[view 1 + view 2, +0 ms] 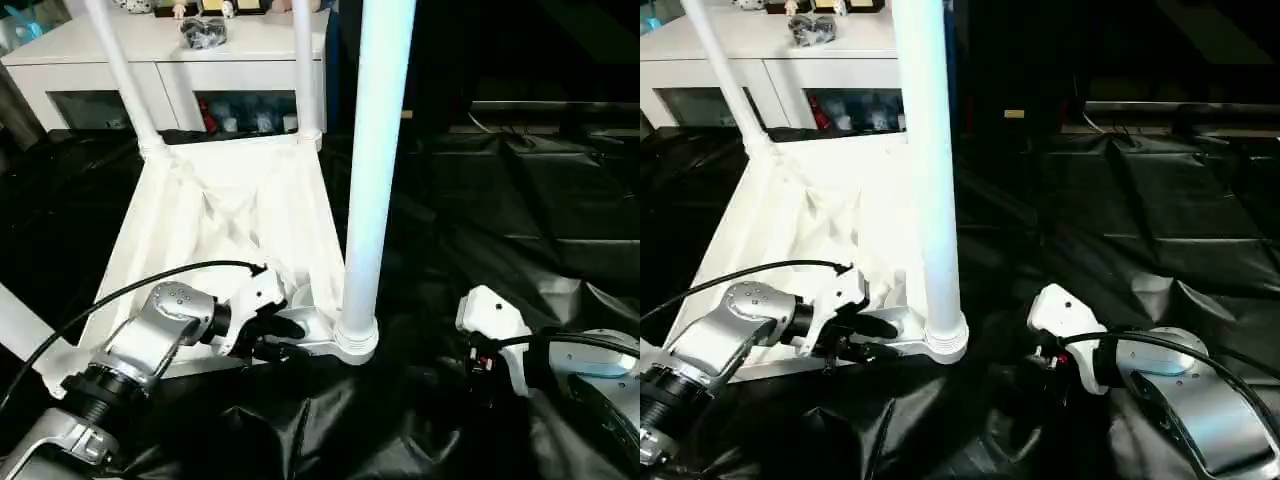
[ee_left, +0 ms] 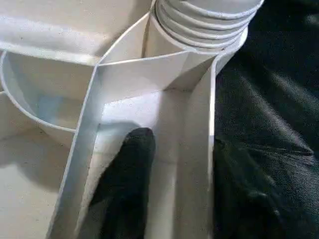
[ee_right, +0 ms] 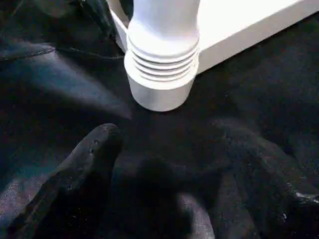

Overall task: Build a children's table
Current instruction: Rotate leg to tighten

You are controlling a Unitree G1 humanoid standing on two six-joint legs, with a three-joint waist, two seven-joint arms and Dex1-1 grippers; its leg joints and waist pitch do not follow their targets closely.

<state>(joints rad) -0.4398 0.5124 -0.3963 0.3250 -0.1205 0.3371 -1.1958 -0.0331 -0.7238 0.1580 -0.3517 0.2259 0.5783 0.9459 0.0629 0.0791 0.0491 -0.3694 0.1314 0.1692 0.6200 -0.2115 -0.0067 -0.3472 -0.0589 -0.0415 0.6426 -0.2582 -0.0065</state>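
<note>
The children's table lies upside down on black cloth, its white ribbed tabletop (image 1: 230,210) facing up. Legs stand in its corner sockets. The nearest leg (image 1: 375,150) rises from the near right socket (image 1: 355,340), two more legs (image 1: 120,70) (image 1: 305,70) stand at the far corners, and another leg (image 1: 20,330) shows at the near left. My left gripper (image 1: 275,338) is at the near rim beside that socket. One black finger (image 2: 127,174) sits inside a rib pocket, apart from the rim wall. My right gripper (image 3: 169,199) hangs open over the cloth, right of the socket, holding nothing.
A white cabinet (image 1: 170,60) with glass doors stands behind the tabletop, with small items on top. Crumpled black cloth (image 1: 520,200) covers the floor all around. A black cable (image 1: 150,285) arcs over my left forearm.
</note>
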